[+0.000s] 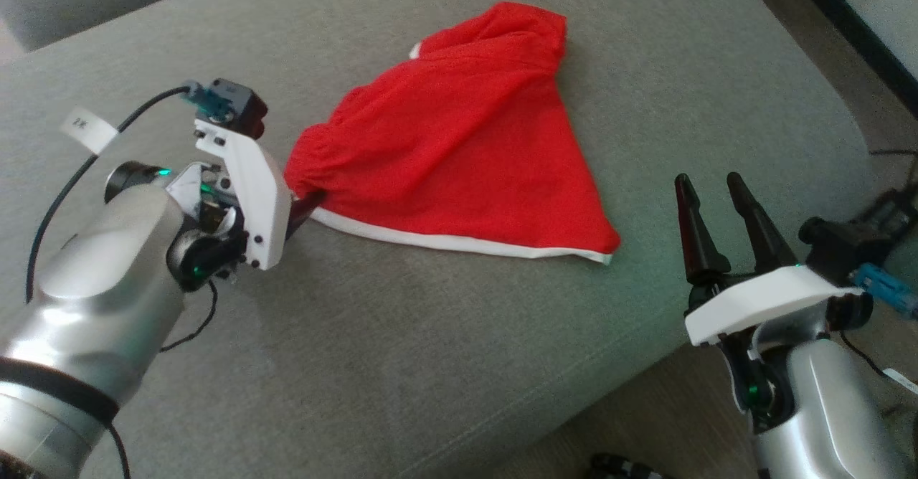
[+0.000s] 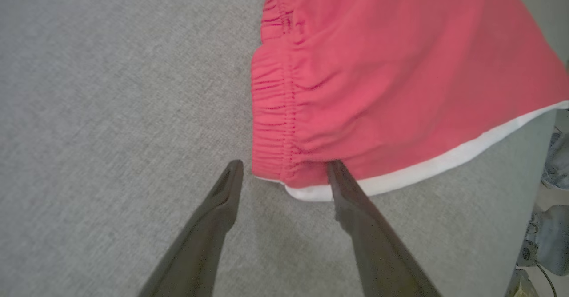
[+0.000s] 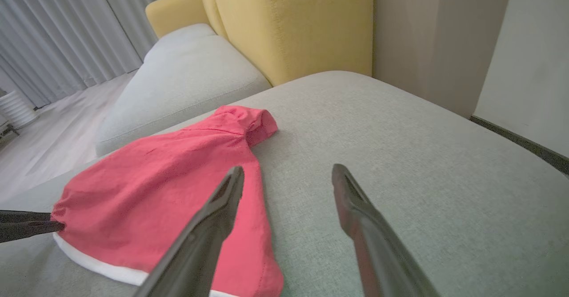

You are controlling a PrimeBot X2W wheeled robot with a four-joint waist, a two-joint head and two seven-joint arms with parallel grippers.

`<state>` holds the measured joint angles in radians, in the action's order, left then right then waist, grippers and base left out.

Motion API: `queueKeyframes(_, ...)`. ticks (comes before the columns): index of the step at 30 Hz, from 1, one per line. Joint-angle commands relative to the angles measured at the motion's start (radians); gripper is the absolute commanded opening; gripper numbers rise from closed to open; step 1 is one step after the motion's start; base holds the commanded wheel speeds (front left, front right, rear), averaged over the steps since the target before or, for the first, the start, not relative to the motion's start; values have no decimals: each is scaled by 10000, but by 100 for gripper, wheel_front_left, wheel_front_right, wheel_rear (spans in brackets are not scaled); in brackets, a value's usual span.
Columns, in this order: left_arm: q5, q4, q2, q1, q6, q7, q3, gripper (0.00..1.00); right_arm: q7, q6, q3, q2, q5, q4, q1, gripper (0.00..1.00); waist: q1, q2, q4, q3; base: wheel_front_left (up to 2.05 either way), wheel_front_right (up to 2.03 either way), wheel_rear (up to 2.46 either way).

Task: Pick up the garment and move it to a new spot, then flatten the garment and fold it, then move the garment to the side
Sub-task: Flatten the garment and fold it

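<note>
A red garment (image 1: 466,149) with a white hem and a gathered elastic waistband lies bunched on the grey sofa cushion (image 1: 430,335). My left gripper (image 1: 315,199) stands open at the garment's near-left corner. In the left wrist view the garment (image 2: 378,79) fills the upper right, and the left gripper (image 2: 285,166) straddles the waistband corner: one fingertip touches the hem, the other rests on bare cushion. My right gripper (image 1: 708,180) is open and holds nothing, right of the hem's far corner, near the cushion edge. In the right wrist view the right gripper (image 3: 288,169) points at the bare cushion just right of the garment (image 3: 169,186).
A yellow sofa backrest (image 3: 289,21) and a second pale cushion (image 3: 186,74) stand behind the garment. The cushion's front edge drops to the floor (image 1: 645,421) near my right arm. A wall with dark skirting (image 3: 520,141) runs on the right.
</note>
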<state>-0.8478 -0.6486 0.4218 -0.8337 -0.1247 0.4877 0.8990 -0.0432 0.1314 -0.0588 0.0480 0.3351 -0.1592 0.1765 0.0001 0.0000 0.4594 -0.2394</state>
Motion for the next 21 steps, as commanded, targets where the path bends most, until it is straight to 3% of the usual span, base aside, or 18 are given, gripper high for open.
queueKeyframes(1,-101,135,420,-684,-58,-166,-239,100,120,-7,-215,32,91,257,354,100,-1,0,234,-182,0,0,0)
queueKeyframes(4,-263,-245,512,-982,-58,-429,310,100,163,-7,-237,29,113,65,403,100,-1,0,307,-198,0,0,0)
queueKeyframes(5,-349,-371,515,-1045,-58,-455,486,95,166,-7,-249,28,117,17,415,100,-1,0,312,-186,0,0,0)
queueKeyframes(6,-398,-472,532,-1116,-58,-525,664,38,176,-7,-247,28,118,-24,421,100,-1,0,299,-166,0,0,0)
queueKeyframes(7,-475,-570,536,-1177,-58,-623,796,0,185,-7,-232,27,109,-67,421,100,-1,0,268,-129,0,0,0)
queueKeyframes(13,-1394,-848,403,-1316,-59,-741,1407,0,66,-7,-56,28,-82,-181,303,100,-1,0,-357,406,0,0,0)
queueKeyframes(21,-2405,-1721,207,-1134,-59,143,1506,0,-468,-7,45,193,-336,69,-6,100,-1,0,-1765,1299,0,0,0)
